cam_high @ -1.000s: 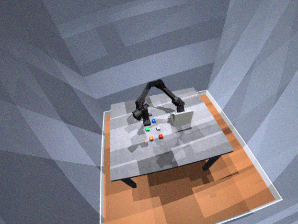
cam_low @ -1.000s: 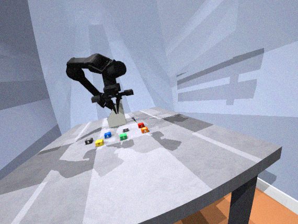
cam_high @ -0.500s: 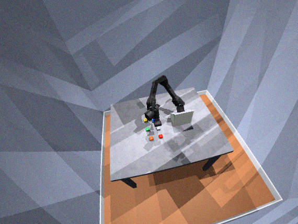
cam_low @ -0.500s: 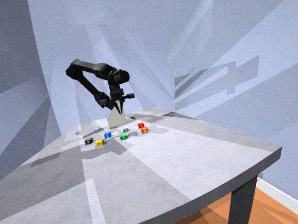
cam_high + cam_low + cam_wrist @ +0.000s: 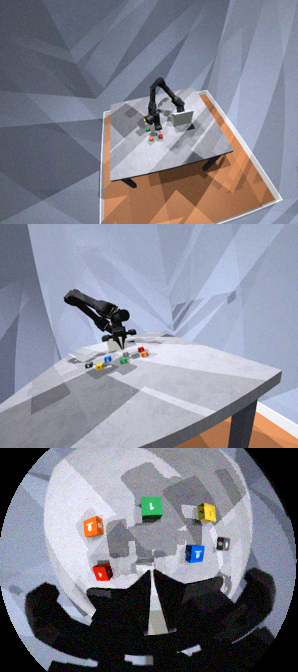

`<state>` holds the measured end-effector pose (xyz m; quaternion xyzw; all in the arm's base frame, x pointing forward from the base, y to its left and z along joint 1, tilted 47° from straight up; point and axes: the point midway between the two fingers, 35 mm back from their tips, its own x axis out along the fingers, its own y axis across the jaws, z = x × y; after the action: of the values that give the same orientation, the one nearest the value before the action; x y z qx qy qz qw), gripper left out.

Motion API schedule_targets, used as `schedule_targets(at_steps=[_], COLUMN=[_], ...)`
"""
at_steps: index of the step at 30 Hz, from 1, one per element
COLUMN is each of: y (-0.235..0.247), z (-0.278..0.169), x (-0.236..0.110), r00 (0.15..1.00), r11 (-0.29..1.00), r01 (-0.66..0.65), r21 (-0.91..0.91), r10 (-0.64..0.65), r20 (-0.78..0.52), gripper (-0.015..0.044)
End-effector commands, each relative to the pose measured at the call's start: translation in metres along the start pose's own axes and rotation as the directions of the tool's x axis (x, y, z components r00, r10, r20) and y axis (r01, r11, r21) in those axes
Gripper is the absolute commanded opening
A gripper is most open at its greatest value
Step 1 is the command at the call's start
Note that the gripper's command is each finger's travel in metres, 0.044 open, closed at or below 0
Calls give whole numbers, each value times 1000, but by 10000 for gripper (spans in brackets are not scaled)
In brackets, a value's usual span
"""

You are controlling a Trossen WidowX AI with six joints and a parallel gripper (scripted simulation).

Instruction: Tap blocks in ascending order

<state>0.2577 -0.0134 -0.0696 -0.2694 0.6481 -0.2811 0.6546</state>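
Arm: I see my black six-joint arm [image 5: 89, 305] bent over the back part of the grey table top [image 5: 183, 381], its wrist pointing down.
Gripper: my black parallel-jaw gripper [image 5: 122, 345] has its fingers together with nothing between them; the tips hang above a small grey cube [image 5: 125, 354] and I see a gap between them and it.
Grey cube: it sits on the table between the green cube and the red one; its digit is too small for me to read.
Red cube: the small red cube [image 5: 140, 349] sits just beside the small orange cube [image 5: 144, 353], at the right end of the group in my exterior view.
Green cube: the small green cube [image 5: 123, 360] lies nearer the exterior camera than the grey one, apart from it.
Blue and yellow: the small blue cube [image 5: 107, 359] and the small yellow cube [image 5: 99, 366] lie left of the green one, close together.
Dark cube: a small dark grey cube [image 5: 89, 365] is the leftmost, just beside the yellow.
Digits: I cannot read any of them.
Pale box: a pale grey upright box [image 5: 182, 118] stands on the table by the arm's base.
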Motion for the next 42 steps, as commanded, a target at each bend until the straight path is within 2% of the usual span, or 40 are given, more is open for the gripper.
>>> schedule_targets(at_steps=[1, 16, 20, 25, 31, 37, 42], y=[0, -1, 0, 0, 1, 9, 75], z=[-2, -3, -2, -2, -1, -1, -3], x=[8, 23, -5, -10, -86, -89, -91], r00=[1000, 1000, 1000, 1000, 1000, 1000, 1000], r11=[1000, 1000, 1000, 1000, 1000, 1000, 1000], r01=[7, 8, 7, 6, 3, 2, -4], r21=[-10, -10, -9, -10, -10, -11, -11], r10=[-7, -8, -7, -6, -4, -2, 4], r20=[-6, -6, -5, -6, -6, -6, -5], gripper=[20, 20, 20, 20, 20, 20, 20])
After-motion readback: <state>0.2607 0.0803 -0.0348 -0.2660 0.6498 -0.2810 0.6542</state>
